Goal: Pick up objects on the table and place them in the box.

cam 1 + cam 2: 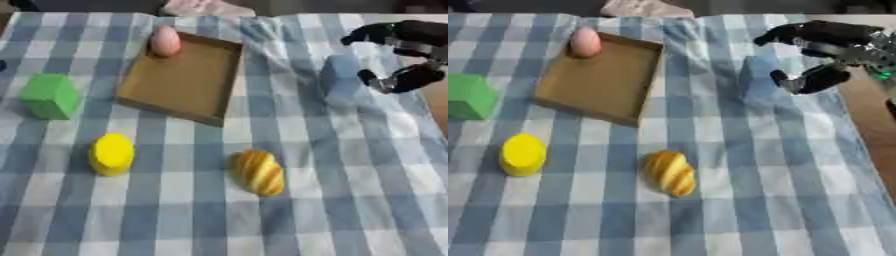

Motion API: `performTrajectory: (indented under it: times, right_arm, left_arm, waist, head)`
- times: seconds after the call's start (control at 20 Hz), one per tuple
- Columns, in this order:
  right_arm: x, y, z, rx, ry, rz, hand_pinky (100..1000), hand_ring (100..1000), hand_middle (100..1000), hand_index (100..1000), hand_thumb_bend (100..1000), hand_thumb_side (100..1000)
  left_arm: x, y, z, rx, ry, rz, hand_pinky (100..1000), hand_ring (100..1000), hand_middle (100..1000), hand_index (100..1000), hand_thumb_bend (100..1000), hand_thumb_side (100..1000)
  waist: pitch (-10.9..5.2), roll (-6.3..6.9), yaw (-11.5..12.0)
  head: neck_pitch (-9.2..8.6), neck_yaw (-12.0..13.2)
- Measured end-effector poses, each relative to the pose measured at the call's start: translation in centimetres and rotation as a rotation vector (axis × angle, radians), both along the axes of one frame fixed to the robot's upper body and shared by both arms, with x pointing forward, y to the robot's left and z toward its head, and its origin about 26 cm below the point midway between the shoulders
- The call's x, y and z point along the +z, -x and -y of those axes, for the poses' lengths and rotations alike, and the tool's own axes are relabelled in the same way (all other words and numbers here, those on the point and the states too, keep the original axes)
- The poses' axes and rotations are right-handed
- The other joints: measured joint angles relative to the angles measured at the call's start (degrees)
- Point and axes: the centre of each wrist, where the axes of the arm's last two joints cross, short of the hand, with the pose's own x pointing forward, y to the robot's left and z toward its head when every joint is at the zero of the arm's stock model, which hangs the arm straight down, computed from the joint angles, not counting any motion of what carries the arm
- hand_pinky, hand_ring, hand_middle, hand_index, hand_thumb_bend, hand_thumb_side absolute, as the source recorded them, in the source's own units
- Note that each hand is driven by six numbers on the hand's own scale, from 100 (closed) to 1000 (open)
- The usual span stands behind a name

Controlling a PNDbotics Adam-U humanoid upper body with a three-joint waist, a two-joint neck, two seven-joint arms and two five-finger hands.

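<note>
Blue block point(339, 75) is standing on the checked cloth point(350, 165) at 3 o'clock of the cardboard box point(184, 80), just beside the right hand point(398, 55), whose fingers and thumb are spreading open around empty air. Closing should probably wait until the block is sitting between thumb and fingers. Pink egg point(164, 41) is lying in the box's 12 o'clock corner; the left hand is showing nowhere.
</note>
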Motion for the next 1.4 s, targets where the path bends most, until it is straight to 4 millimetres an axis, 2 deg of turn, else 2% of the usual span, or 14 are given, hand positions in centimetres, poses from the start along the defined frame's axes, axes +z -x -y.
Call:
performTrajectory:
  times: [0.45,1.1,1.2,1.25,1.3,1.35,1.4]
  right_arm:
    - [-1.1,-1.3,0.2,-0.057,0.036,-0.021,1000,1000,912,1000,100,520]
    - [-2.2,-2.4,0.5,-0.091,0.043,-0.022,1000,1000,881,1000,100,604]
    - [-2.2,-2.5,0.4,-0.088,0.042,-0.02,989,1000,805,997,100,582]
    - [-2.2,-2.5,0.4,-0.085,0.041,-0.021,982,996,724,964,100,551]
    - [-2.2,-2.5,0.4,-0.083,0.04,-0.019,980,993,709,957,100,540]
    - [-2.2,-2.5,0.4,-0.081,0.04,-0.018,958,950,582,893,100,405]
    - [-2.2,-2.5,0.4,-0.078,0.038,-0.015,943,918,520,858,100,309]
  left_arm:
    - [0.0,0.0,0.1,-0.005,-0.004,-0.004,751,828,726,865,100,640]
    - [0.0,0.0,0.1,-0.008,-0.008,-0.008,751,830,727,865,100,639]
    - [0.0,0.0,0.1,-0.008,-0.009,-0.008,751,830,727,865,100,639]
    - [0.0,0.0,0.1,-0.009,-0.01,-0.008,752,830,727,865,100,638]
    - [0.0,0.0,0.1,-0.009,-0.011,-0.008,752,830,727,865,100,638]
    - [0.0,0.0,0.1,-0.01,-0.011,-0.008,752,831,727,865,100,638]
    - [0.0,0.0,0.1,-0.01,-0.012,-0.009,752,831,727,865,100,638]
  waist:
    - [0.38,-0.02,0.2]
    - [1.02,0.0,0.4]
    - [1.13,0.0,0.4]
    - [1.22,0.0,0.4]
    - [1.23,0.01,0.4]
    - [1.23,0.01,0.5]
    - [1.24,0.01,0.5]
  head:
    - [-0.25,-0.5]
    - [-0.49,-0.7]
    - [-0.71,-0.7]
    - [-0.72,-0.7]
    - [-0.72,-0.7]
    - [-0.72,-0.7]
    - [-0.72,-0.6]
